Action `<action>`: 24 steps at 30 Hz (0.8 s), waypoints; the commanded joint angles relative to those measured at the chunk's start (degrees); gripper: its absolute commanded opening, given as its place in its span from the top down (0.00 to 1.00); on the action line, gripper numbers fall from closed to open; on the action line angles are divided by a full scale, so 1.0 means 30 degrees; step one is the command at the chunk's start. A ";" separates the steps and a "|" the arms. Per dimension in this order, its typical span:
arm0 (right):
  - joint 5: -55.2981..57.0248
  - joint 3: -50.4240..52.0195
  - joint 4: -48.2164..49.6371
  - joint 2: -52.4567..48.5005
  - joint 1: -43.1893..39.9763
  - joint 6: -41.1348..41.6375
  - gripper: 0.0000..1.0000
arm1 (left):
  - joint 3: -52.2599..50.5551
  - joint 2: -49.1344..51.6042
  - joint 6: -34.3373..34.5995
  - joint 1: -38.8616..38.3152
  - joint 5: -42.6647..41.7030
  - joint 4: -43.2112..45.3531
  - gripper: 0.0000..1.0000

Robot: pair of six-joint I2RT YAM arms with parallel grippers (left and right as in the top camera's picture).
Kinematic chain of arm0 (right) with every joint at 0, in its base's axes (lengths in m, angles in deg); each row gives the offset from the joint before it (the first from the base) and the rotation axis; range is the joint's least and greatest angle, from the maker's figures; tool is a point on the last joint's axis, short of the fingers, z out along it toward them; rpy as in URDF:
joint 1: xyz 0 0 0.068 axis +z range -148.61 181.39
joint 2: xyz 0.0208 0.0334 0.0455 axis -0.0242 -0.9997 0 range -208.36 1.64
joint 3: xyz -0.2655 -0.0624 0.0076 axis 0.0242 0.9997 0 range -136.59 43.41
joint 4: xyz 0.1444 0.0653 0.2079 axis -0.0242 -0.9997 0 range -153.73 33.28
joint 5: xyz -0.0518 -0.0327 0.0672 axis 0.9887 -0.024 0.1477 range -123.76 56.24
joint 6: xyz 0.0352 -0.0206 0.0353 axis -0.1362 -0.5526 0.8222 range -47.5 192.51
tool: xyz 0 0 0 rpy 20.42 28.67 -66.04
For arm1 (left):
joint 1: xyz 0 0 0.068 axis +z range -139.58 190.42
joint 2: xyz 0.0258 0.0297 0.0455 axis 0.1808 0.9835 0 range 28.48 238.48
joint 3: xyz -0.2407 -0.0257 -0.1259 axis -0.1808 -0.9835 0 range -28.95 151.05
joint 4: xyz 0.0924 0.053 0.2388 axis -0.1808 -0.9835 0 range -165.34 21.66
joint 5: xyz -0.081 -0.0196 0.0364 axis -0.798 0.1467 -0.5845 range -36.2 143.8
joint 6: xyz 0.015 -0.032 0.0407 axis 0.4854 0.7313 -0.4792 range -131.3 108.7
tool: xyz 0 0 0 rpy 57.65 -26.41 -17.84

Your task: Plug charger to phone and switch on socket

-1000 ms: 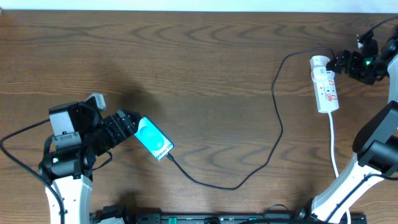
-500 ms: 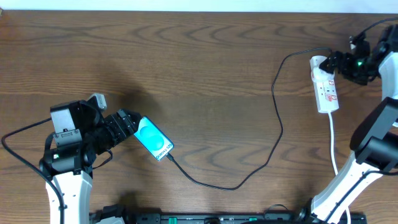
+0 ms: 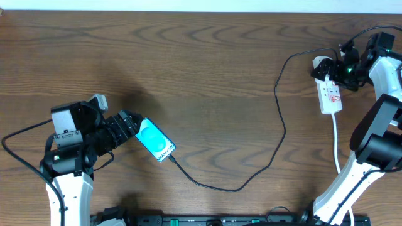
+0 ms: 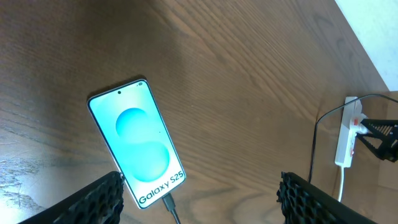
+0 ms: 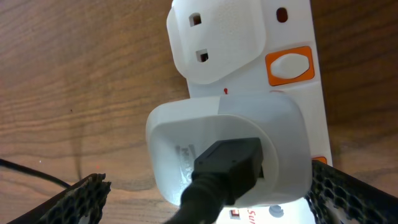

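Note:
The phone (image 3: 155, 139) lies on the wooden table with its cyan screen up; it also shows in the left wrist view (image 4: 137, 149). The charger cable (image 3: 279, 125) is plugged into the phone's lower end and runs right to the socket (image 3: 330, 94). My left gripper (image 3: 129, 123) is open, its fingers (image 4: 202, 202) apart near the phone. My right gripper (image 3: 335, 68) is open over the socket's far end. In the right wrist view its fingers (image 5: 217, 202) straddle a white adapter (image 5: 280, 130) carrying the charger's black plug (image 5: 227, 165), seated in the socket (image 5: 292, 25).
An orange rocker switch (image 5: 289, 65) sits on the socket beside an empty white outlet (image 5: 217, 37). The socket's white cord (image 3: 337, 147) runs toward the front edge. The right arm's base (image 3: 377, 157) stands at the right, the left arm's base (image 3: 66, 157) at the left.
My right gripper has moved left, from beside the socket's far end to over it. The left arm, phone and cable have not moved.

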 commanded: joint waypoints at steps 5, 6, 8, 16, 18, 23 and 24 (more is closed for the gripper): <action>-0.0780 0.0372 0.0036 -0.0175 0.0102 0.0678 0.01 | 0.0313 0.0015 0.0102 -0.0007 -0.0189 -0.0087 0.20; -0.0940 0.0386 0.0051 -0.0175 0.0102 0.0692 0.01 | 0.0313 0.0015 0.0102 -0.0007 -0.0189 -0.0087 0.20; -0.0991 0.0386 0.0066 -0.0175 0.0102 0.1042 0.01 | 0.0313 0.0015 0.0095 -0.0007 -0.0189 -0.0124 0.20; -0.1508 0.0459 0.0117 -0.0182 0.0138 0.2390 0.01 | 0.0313 0.0015 0.0102 -0.0007 -0.0189 -0.0138 0.20; -0.1501 0.0525 0.0095 -0.0182 0.0284 0.2390 0.01 | 0.0313 0.0015 0.0102 -0.0007 -0.0189 -0.0175 0.20; -0.1501 0.0787 0.0168 -0.0182 0.0874 0.2390 0.01 | 0.0313 0.0015 0.0095 -0.0007 -0.0189 -0.0211 0.20; -0.1494 0.0831 0.0189 -0.0189 0.1020 0.2390 0.01 | 0.0313 0.0015 0.0095 -0.0007 -0.0189 -0.0219 0.20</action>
